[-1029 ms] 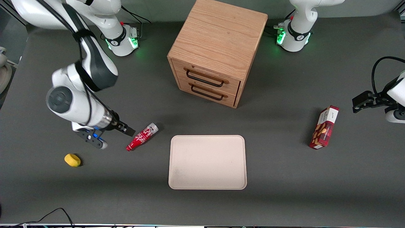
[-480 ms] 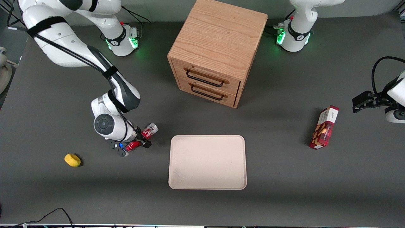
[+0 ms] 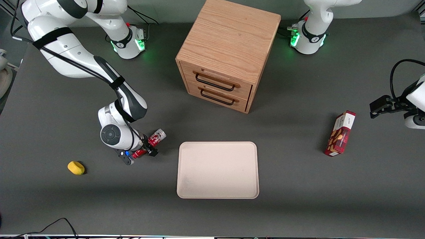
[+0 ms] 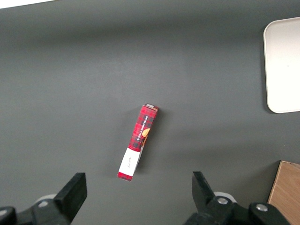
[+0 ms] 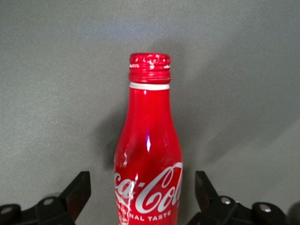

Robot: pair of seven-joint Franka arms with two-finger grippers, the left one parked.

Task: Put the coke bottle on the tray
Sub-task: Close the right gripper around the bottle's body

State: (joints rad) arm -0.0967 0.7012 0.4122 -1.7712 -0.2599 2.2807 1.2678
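The slim red coke bottle with white script (image 3: pixel 153 143) lies on the dark grey table (image 3: pixel 66 205), left of centre in the front view, between the black fingers (image 5: pixel 77 192) of the gripper (image 3: pixel 142 152), spread wide, not touching it. Just beside it sits the flat cream rectangular tray (image 3: pixel 217 170). A small yellow lump (image 3: pixel 76 167) lies lower left.
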